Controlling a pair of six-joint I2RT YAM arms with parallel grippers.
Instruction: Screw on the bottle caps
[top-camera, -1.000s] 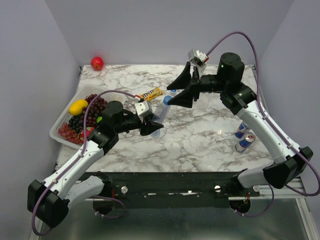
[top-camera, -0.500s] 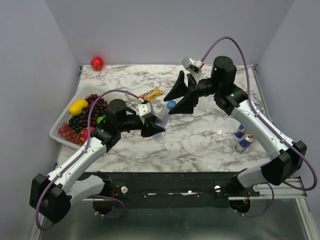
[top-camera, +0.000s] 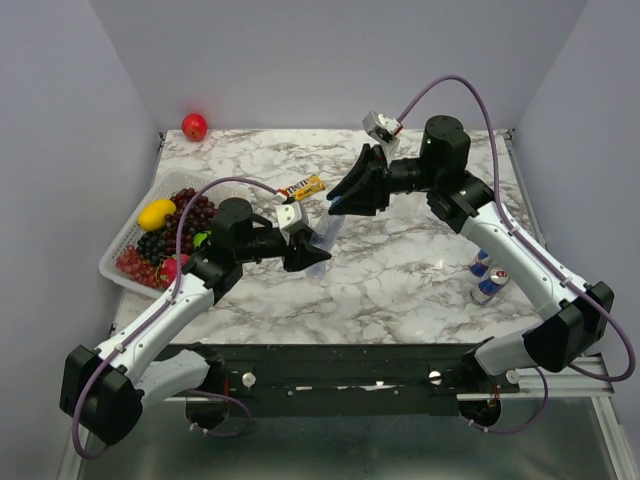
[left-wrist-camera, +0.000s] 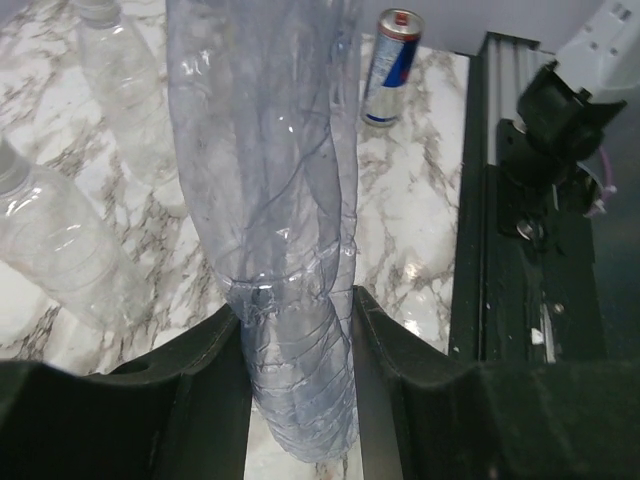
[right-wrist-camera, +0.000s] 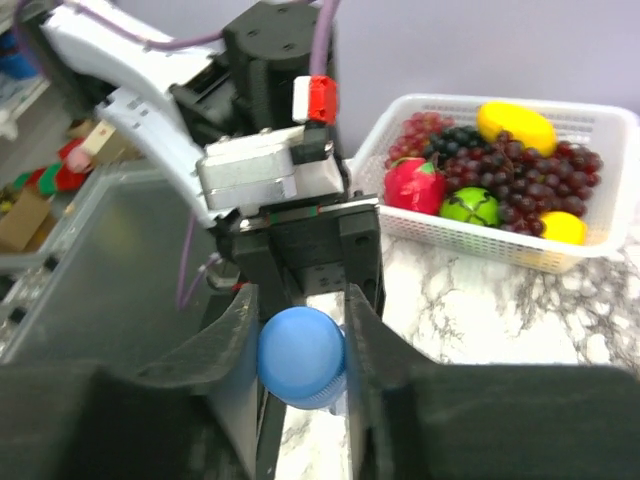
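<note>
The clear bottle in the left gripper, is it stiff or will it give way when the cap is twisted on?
Probably soft: the bottle wall looks thin and creased where the left gripper pinches it. Likely light, since it seems empty. It may twist under the cap.

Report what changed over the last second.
The right gripper shifted left onto the top of the bottle and shut its open jaws on the blue cap. The left gripper stayed clamped on the tilted bottle. The basket and cans did not move.
</note>
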